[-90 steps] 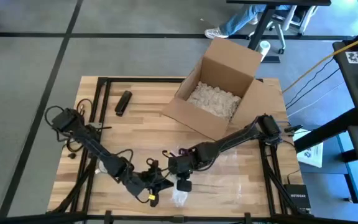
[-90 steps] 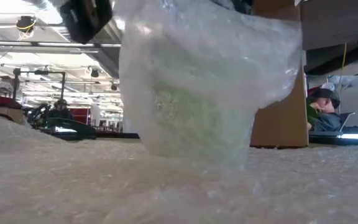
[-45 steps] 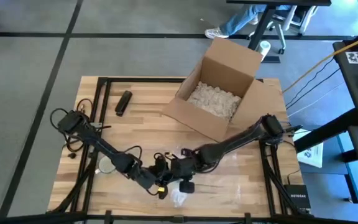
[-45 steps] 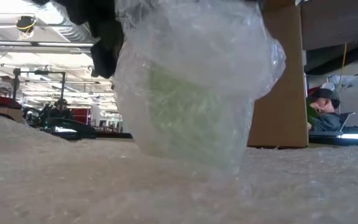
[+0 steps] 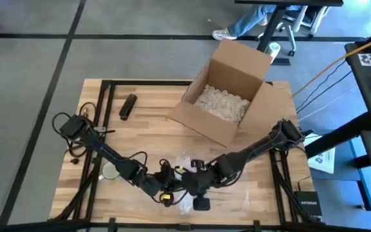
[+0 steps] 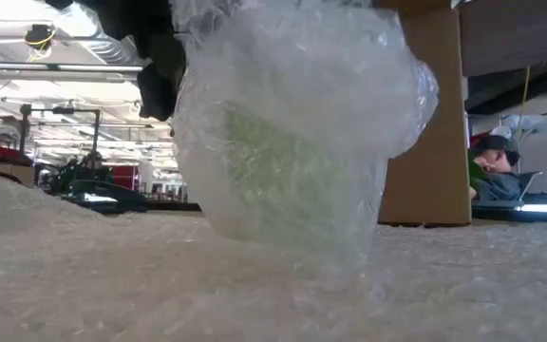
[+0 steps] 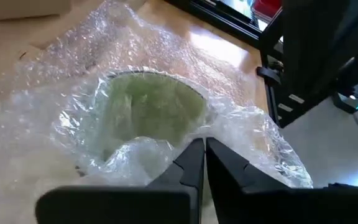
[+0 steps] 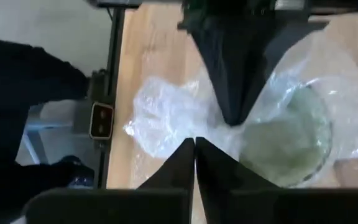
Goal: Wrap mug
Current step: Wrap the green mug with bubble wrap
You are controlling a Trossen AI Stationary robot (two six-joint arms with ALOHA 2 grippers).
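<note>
A pale green mug (image 7: 151,115), swathed in bubble wrap (image 6: 292,114), was seen at the near edge of the wooden table (image 5: 147,138), between the two arms. The left hand (image 7: 199,155) was closed, its fingers pinched on a fold of the wrap beside the mug's rim. The right hand (image 8: 194,152) was likewise closed on the wrap, just opposite the left one. An open cardboard box (image 5: 227,90) holding packing filler was placed at the far right of the table, and a dark cylindrical object (image 5: 127,106) lay at the far left.
</note>
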